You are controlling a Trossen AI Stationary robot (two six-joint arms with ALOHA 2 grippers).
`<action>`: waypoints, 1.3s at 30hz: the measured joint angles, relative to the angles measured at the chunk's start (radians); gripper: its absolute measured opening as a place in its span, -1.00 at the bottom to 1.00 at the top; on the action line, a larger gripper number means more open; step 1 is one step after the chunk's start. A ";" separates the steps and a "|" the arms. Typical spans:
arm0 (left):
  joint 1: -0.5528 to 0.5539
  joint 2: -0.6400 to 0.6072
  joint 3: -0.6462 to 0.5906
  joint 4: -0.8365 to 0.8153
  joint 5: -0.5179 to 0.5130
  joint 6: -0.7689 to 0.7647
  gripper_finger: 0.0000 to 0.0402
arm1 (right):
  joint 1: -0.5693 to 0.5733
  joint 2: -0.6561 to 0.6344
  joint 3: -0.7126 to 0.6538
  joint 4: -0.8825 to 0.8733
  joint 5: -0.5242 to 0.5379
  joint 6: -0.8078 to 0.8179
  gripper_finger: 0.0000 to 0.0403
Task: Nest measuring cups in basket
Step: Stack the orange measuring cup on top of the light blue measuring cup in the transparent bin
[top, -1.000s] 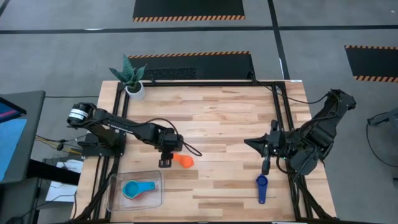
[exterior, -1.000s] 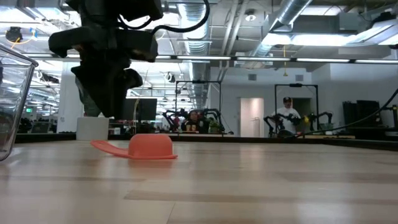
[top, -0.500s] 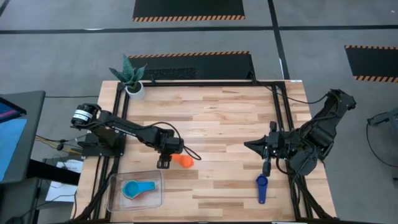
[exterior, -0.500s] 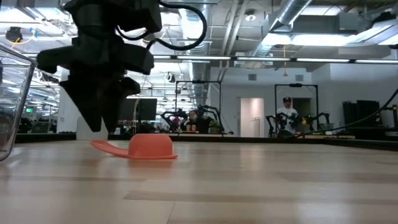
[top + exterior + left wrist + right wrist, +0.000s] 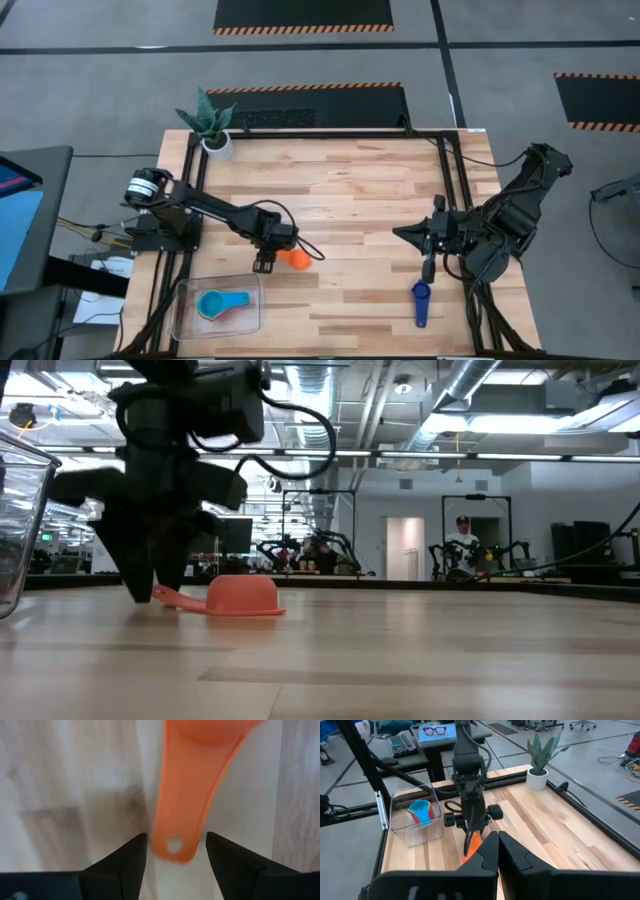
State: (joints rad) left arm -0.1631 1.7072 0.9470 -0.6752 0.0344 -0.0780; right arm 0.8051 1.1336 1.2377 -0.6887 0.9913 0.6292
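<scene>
Handle of the orange cup (image 5: 184,815) is lying lengthwise between my left gripper's (image 5: 175,851) open fingers, bowl pointing away from them.

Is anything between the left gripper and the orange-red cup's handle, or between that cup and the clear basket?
Nothing visible. The left gripper is open with its fingers either side of the orange-red cup handle end. Only bare table lies between the cup and the basket, which already holds nested blue and red cups.
</scene>
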 joint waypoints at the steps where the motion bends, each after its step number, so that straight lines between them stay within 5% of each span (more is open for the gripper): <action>1: 0.000 0.006 0.000 0.004 0.000 0.003 -0.03 | 0.000 0.000 0.000 -0.001 0.000 0.000 -0.89; 12: 0.002 0.041 0.014 -0.003 0.023 -0.022 -0.05 | 0.000 0.000 0.000 -0.009 0.000 0.001 -0.89; 24: 0.000 0.048 0.060 -0.039 0.054 0.004 -0.65 | 0.000 0.000 0.000 -0.017 0.001 0.000 -0.89; 39: 0.001 0.047 0.060 -0.026 0.068 -0.153 -0.95 | 0.000 0.000 0.000 -0.027 0.001 0.000 -0.89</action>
State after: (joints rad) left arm -0.1619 1.7538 1.0069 -0.7008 0.1024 -0.2308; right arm 0.8051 1.1339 1.2377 -0.7154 0.9920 0.6292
